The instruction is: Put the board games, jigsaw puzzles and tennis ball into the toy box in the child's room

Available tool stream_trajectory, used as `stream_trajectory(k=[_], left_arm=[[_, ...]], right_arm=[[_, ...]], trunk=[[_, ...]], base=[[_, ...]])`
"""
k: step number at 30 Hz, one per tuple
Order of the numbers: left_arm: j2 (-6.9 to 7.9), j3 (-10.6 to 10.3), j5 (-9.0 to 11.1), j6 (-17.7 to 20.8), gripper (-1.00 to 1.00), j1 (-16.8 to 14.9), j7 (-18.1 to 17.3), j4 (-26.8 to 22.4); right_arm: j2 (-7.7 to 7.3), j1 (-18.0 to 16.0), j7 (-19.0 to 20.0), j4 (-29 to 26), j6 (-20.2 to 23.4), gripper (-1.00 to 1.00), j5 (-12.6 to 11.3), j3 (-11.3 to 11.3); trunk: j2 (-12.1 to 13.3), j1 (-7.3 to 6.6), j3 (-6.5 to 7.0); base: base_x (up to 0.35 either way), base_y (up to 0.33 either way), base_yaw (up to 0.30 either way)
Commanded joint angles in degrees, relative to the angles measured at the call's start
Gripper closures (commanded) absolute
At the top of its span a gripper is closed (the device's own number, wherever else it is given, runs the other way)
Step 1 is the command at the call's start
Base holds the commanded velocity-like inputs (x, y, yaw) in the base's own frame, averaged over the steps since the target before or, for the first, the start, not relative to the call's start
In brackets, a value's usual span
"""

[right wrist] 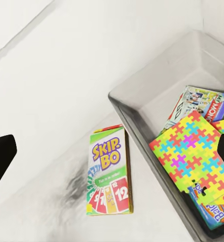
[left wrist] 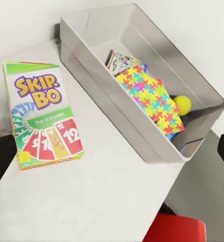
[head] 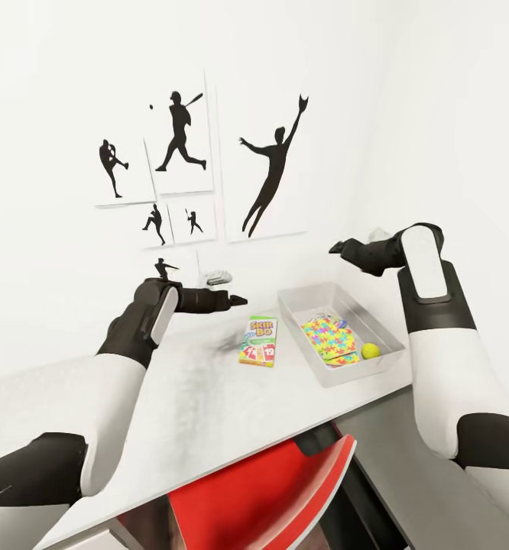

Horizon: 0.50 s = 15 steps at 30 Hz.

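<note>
A green Skip-Bo board game (head: 259, 341) (left wrist: 43, 115) (right wrist: 109, 177) lies flat on the pale table (head: 170, 397), just left of the grey toy box (head: 296, 327) (left wrist: 104, 101) (right wrist: 142, 126). Inside the box lie a multicoloured jigsaw puzzle (head: 329, 338) (left wrist: 150, 100) (right wrist: 192, 154), a yellow tennis ball (head: 370, 351) (left wrist: 182, 104), a Monopoly board game (right wrist: 202, 105) and a blue box (right wrist: 213, 214) under the puzzle. My left gripper (head: 238, 301) hovers open above the table behind the Skip-Bo box. Held high over the box's far end, my right gripper (head: 337, 247) is open and empty.
A red chair (head: 262, 489) is tucked under the table's front edge. Baseball silhouette pictures (head: 182, 137) hang on the white wall behind the table. A small grey object (head: 218, 276) rests by the wall. A lower grey surface (head: 430, 473) runs at right.
</note>
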Motion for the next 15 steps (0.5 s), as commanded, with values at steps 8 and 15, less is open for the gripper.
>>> stream_trajectory(k=[8,15], left_arm=[[-1.15,1.1,1.1,-1.1,-1.00,-0.6,5.9,0.1],[-1.01,7.4,1.2,-1.5,-1.00,-0.7,7.1,0.1]], right_arm=[[0.12,-0.1,-0.6,-0.6,0.2,-1.00,-0.5,0.0],[0.70,-0.1,-0.6,-0.6,0.2,-1.00,-0.5,0.0]], trunk=[[-0.1,0.04,0.43],[-0.1,0.04,1.06]], base=[[0.000,0.000,0.000],[0.000,0.000,0.000]])
